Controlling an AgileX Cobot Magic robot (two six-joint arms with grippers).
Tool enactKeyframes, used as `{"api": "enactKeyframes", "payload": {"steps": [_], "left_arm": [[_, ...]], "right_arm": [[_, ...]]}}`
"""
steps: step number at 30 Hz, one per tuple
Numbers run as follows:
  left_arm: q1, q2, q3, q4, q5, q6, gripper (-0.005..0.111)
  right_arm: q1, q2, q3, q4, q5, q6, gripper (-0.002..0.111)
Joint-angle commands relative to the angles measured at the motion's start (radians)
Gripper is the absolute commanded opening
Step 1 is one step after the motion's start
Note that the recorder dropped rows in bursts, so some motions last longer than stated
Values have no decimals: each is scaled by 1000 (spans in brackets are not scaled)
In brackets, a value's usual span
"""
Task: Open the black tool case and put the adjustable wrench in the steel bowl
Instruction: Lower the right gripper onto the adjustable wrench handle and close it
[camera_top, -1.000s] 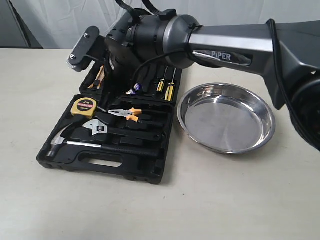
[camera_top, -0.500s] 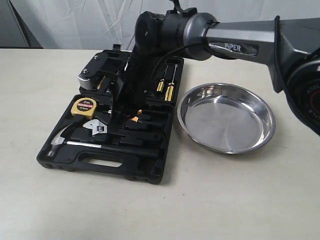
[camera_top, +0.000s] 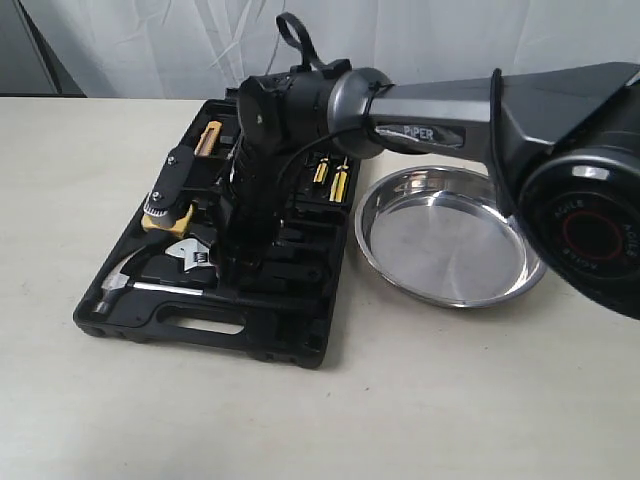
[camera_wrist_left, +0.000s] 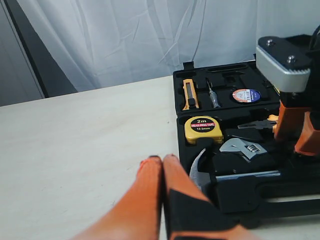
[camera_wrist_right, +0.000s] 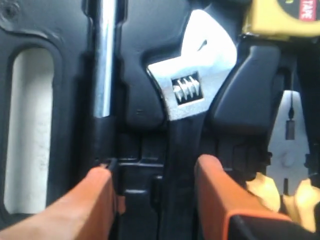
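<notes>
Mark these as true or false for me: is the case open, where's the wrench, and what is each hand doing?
1. The black tool case is open. True.
2. The right hand is open, with a finger on either side of the adjustable wrench handle. True.
3. The wrench lies in the steel bowl. False: it lies in the case.
4. The left hand is open. False: it is shut on nothing, beside the case.
</notes>
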Motion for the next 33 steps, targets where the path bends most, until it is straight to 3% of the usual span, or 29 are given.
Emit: {"api": "enactKeyframes", "payload": {"steps": [1, 8, 12, 20, 33], "left_arm": [[-4, 4, -2, -1, -14, -4, 0], [-4, 4, -2, -1, -14, -4, 0], [-4, 4, -2, -1, -14, -4, 0], [-4, 4, -2, -1, -14, -4, 0], [-4, 4, -2, -1, -14, -4, 0]], "right_arm": [[3, 31, -5, -30, -48, -4, 47], [3, 91, -5, -90, -58, 59, 45], [3, 91, -5, -124, 2, 74, -1], [3, 84, -5, -249, 70, 188, -1], [3, -10, -5, -189, 54, 190, -1]]}}
